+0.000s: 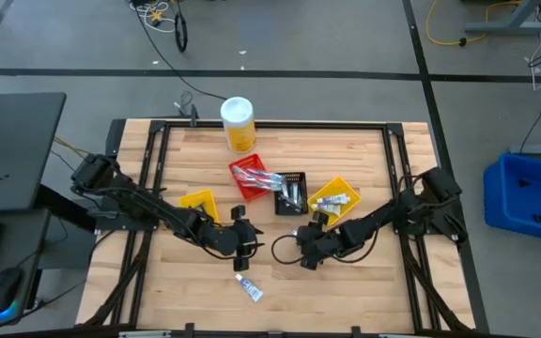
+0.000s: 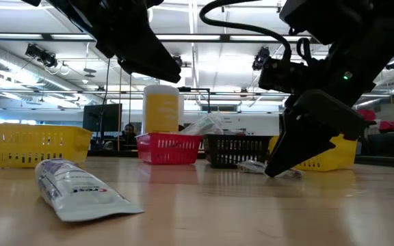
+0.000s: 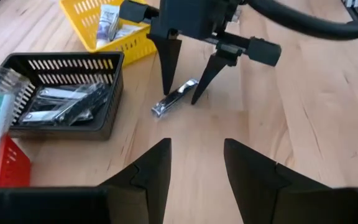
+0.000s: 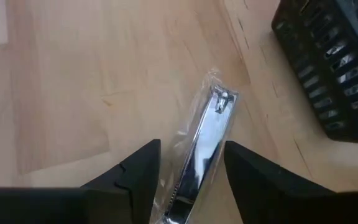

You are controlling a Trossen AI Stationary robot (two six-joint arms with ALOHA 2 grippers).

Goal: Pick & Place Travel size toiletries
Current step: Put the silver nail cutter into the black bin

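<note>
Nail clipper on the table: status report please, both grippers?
Right gripper open, fingers astride wrapped nail clipper on the table. Left gripper open, empty, waiting nearby. Black bin close beside; path not blocked.

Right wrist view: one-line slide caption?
Right gripper open, fingers straddling a plastic-wrapped nail clipper lying on the wooden table beside the black bin.

A wooden table (image 1: pixel 364 291) carries two yellow bins (image 1: pixel 199 202) (image 1: pixel 338 194), a red bin (image 1: pixel 249 178), a black bin (image 1: pixel 292 192) and a yellow canister (image 1: pixel 238 124). A white tube (image 1: pixel 249 288) and a wrapped nail clipper (image 4: pixel 204 149) lie on the bare wood.
</note>
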